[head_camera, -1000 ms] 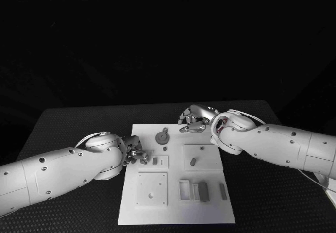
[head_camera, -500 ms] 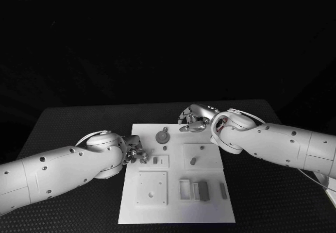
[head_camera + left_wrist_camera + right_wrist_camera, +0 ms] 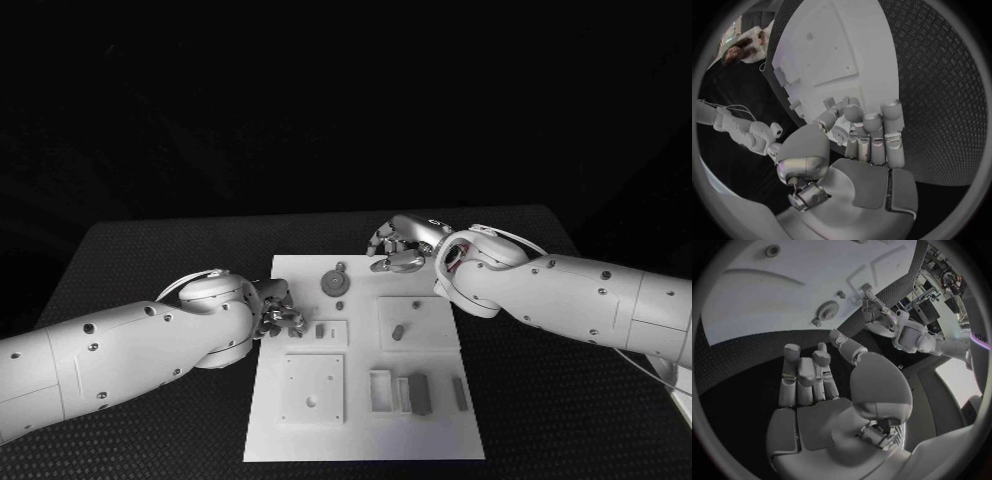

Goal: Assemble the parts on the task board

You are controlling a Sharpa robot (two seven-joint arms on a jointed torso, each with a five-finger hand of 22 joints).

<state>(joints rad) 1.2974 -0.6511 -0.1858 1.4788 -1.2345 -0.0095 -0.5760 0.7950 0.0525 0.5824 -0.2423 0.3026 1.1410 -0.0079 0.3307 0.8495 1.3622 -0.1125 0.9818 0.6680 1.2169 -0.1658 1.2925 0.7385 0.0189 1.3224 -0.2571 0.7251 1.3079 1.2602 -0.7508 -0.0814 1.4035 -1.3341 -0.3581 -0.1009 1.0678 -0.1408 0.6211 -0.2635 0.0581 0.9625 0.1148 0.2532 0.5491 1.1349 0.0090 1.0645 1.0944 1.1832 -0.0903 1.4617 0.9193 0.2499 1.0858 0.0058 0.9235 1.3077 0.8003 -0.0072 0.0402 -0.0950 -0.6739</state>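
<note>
The left hand (image 3: 280, 321) worked the task board's (image 3: 361, 440) left edge, grip unclear; the right hand (image 3: 400, 246) hovered empty, fingers loosely apart, likely waiting.

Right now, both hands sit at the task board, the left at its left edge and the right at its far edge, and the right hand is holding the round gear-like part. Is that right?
Not quite: the right hand holds nothing. In the right wrist view its fingers are bare, and the round part lies apart on the task board. The rest stands: the left hand is at the board's left edge, the right at its far edge.

black table (image 3: 159, 250), white task board (image 3: 433, 440) on it
</note>
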